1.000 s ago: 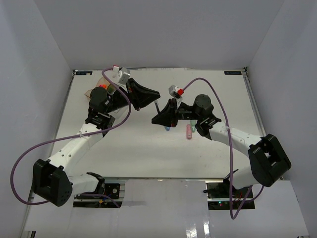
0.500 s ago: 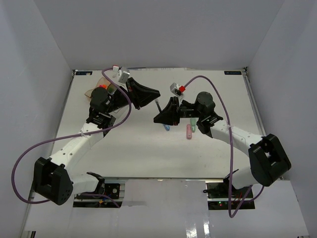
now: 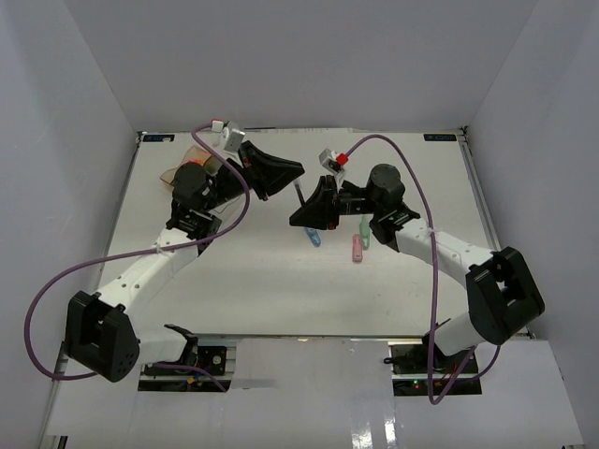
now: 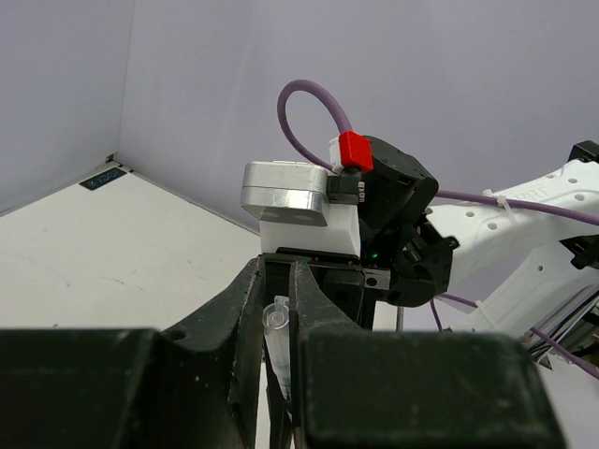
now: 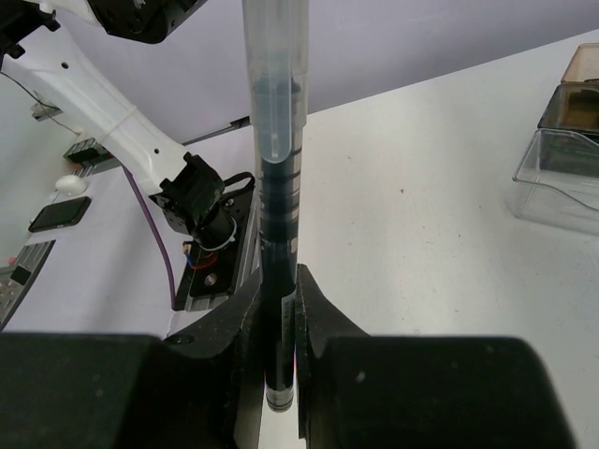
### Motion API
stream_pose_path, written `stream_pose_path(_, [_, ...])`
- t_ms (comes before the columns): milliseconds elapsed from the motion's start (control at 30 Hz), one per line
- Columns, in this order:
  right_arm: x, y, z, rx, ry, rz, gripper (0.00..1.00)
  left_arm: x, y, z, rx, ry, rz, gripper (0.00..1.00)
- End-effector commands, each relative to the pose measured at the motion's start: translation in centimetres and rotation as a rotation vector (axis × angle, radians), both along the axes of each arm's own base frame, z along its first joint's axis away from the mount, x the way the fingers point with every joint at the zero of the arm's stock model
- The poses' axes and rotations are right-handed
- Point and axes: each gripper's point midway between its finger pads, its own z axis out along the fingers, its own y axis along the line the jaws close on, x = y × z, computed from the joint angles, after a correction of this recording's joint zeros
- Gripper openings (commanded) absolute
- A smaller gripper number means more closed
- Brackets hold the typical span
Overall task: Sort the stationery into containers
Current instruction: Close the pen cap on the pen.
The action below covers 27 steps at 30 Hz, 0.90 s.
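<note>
Grey-walled enclosure, white tabletop [image 3: 253, 281]. Left arm [image 3: 140, 276] and right arm [image 3: 449, 253] meet above tabletop middle, toward far edge. Organiser tray [image 5: 560, 173] at far left corner, amber, smoky and clear compartments adjoining, partly hidden by left arm. Right gripper [image 5: 279, 285] narrow, clamping thin pen [image 5: 278, 168] by dark barrel, clear cap pointing away. Left gripper [image 4: 278, 290] narrow, clear pen end between fingers. Blue marker [image 3: 314, 238], pink marker [image 3: 357, 249] and mint marker [image 3: 365, 234] lie near centre, pink and mint just beside each other.

White links [image 3: 140, 276] and black joints [image 3: 98, 341]; the left gripper [image 3: 298, 170] and right gripper [image 3: 293, 222] are black wedges. A purple cable [image 3: 28, 323] loops toward eight o'clock; seemingly red plugs [image 4: 351, 150] top the wrists.
</note>
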Motion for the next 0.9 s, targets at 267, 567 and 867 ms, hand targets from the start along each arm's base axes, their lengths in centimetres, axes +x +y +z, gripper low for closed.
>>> stream_pose_path(267, [-1.3,-1.5,9.5,0.280,-0.308,-0.071,0.09,-2.3,-1.6,-7.3,0.180,0.254,-0.112,0.00])
stream_pose_path(567, [-1.2,-1.5,7.2,0.219,-0.234,-0.073,0.53,-1.8,-0.8,-5.1,0.161,0.153,-0.035,0.00])
stream_pose_path(867, [-1.5,-2.1,-0.4,0.023,-0.085,-0.090,0.88,0.5,0.3,-1.4,0.159,0.037,0.120,0.00])
